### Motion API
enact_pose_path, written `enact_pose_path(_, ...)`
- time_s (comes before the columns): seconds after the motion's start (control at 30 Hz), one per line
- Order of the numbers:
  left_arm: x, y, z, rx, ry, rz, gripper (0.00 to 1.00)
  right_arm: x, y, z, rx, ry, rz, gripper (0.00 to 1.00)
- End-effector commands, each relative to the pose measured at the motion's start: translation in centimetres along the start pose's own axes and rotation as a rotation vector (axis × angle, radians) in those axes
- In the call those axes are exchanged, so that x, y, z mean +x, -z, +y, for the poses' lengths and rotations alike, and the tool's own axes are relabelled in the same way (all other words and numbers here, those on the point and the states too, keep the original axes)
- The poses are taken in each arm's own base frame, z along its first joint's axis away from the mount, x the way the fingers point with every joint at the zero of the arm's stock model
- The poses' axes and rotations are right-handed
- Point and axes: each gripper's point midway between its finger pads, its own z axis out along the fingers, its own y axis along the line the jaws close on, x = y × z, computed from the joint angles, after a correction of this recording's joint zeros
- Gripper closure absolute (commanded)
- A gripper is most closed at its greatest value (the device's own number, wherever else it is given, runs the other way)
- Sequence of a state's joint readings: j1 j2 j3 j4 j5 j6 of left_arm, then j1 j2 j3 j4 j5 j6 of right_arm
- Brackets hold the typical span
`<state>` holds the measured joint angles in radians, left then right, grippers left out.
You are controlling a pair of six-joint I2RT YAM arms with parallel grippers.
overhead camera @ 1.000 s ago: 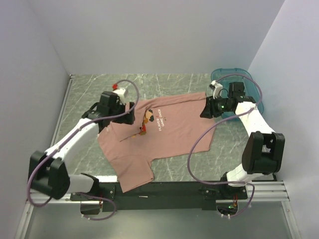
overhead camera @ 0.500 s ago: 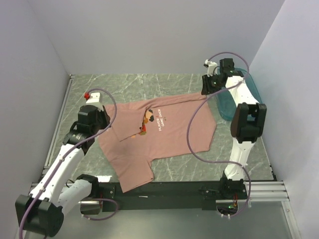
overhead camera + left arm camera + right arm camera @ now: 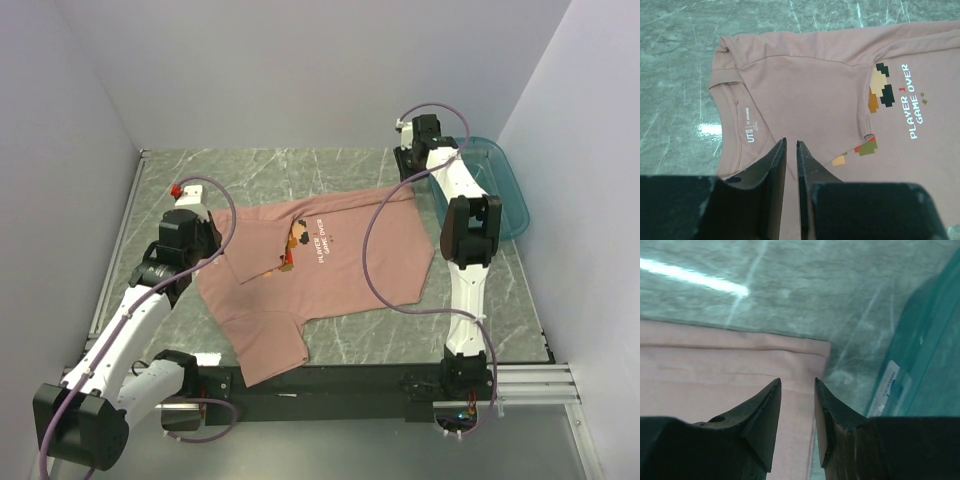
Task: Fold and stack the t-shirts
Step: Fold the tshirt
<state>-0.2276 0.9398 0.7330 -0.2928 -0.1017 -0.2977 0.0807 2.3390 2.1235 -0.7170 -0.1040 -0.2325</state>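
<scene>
One salmon-pink t-shirt [image 3: 340, 270] lies spread on the marble table, collar to the left and pixel print facing up. A fold of cloth covers part of the print [image 3: 880, 90]. My left gripper [image 3: 208, 250] hovers just left of the collar [image 3: 740, 125]. Its jaws [image 3: 791, 142] stand a narrow slit apart with nothing between them. My right gripper [image 3: 408, 172] hangs over the shirt's far right hem corner [image 3: 810, 352], open and empty [image 3: 797, 381], with the cloth lying flat below it.
A teal plastic tub [image 3: 505, 190] stands at the far right, close beside the right gripper, and its wall [image 3: 930, 350] fills the right of the right wrist view. The shirt's near sleeve [image 3: 270, 355] reaches the table's front rail. Grey walls enclose the table.
My left gripper has drawn back to the left off the shirt and its jaws have narrowed from wide open. My right arm has swung back to the far hem corner. The shirt has not moved.
</scene>
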Motion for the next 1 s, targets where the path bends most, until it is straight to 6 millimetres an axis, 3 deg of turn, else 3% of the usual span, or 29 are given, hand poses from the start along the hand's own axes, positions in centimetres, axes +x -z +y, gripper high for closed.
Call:
enact_pose_path(0.0, -1.5, 0.1, -0.8, 0.035, -0.003, -0.039, 0.8, -1.3, 0.1, -2.0, 0.127, -0.007, -0.025, 0.6)
enact_pose_path(0.67, -1.3, -0.1, -0.8, 0.037, -0.003, -0.029, 0.8, 0.8, -2.3, -1.6, 0.097, -0.003, 0.046, 0.6)
enact_pose_path(0.8, -1.1, -0.1, -0.8, 0.037, -0.001, -0.026, 0.8, 1.0, -2.5, -1.5, 0.095, 0.001, 0.05, 0.64)
enact_pose_path(0.97, -1.1, -0.1, -0.8, 0.037, -0.003, -0.024, 0.8, 0.8, -2.5, -1.1, 0.068, 0.001, 0.043, 0.77)
